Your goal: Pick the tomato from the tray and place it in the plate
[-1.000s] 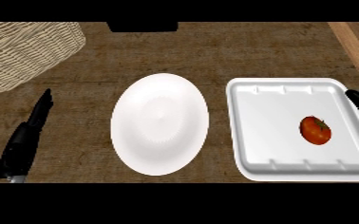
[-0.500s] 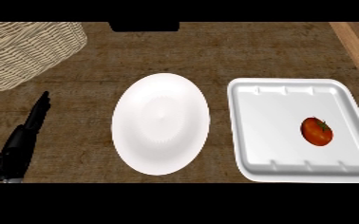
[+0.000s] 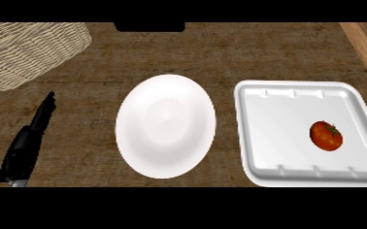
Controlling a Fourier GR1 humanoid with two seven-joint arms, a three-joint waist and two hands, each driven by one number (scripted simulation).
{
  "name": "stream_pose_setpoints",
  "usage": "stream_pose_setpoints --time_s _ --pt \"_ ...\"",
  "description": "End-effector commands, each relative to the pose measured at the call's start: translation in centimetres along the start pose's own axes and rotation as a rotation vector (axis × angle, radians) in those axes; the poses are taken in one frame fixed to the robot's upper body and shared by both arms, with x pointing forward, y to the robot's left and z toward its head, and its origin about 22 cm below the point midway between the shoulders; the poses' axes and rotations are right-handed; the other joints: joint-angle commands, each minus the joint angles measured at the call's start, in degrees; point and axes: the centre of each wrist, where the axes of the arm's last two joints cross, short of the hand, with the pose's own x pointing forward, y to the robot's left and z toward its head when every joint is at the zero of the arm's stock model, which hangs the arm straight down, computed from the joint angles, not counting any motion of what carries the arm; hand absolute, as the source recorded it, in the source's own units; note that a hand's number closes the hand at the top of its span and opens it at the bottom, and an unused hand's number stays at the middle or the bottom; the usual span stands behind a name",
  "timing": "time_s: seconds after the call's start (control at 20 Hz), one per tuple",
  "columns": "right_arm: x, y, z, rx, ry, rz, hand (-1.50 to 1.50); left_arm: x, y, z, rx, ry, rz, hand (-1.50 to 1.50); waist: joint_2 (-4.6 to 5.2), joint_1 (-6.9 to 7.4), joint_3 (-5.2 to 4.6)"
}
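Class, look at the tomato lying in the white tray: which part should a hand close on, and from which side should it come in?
Grip the tomato across its round body, coming from above. It sits low on the flat floor of the tray, towards the right side, with raised rims around, so a sideways approach would probably meet the rim. The left hand is far off; the right hand is not in view.

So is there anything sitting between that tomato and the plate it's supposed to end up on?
Nothing visible apart from the tray's own raised rim. The tomato lies in the white tray, toward its right side, and the plate sits just left of the tray with only bare counter in the narrow gap between them.
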Motion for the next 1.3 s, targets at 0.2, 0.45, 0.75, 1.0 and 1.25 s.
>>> stream_pose_setpoints --time_s 0.2,0.45,0.75,1.0,1.25 --pt "-0.4 -0.2 -3.2 0.182 0.174 0.149 -1.50 0.8 0.6 -1.1 0.011 -0.011 -0.002 0.00 0.01 0.21 0.04" --pt "-0.9 -0.3 -5.7 0.270 0.235 0.248 -1.50 -0.4 -0.2 0.3 -0.009 0.008 0.011 0.00 0.08 0.67 0.06" --pt "-4.8 2.5 -7.9 0.366 0.278 0.346 -1.50 -0.2 -0.5 1.0 0.002 -0.003 0.006 0.00 -0.02 0.54 0.06" --pt "-4.1 -0.2 -8.8 0.410 0.276 0.331 -1.50 0.7 -0.1 0.3 0.008 -0.006 -0.027 0.00 -0.04 0.18 0.05" --pt "-6.5 3.4 -9.4 0.475 0.285 0.345 -1.50 -0.9 -0.1 0.3 -0.004 0.011 -0.013 0.00 -0.05 0.03 0.03"
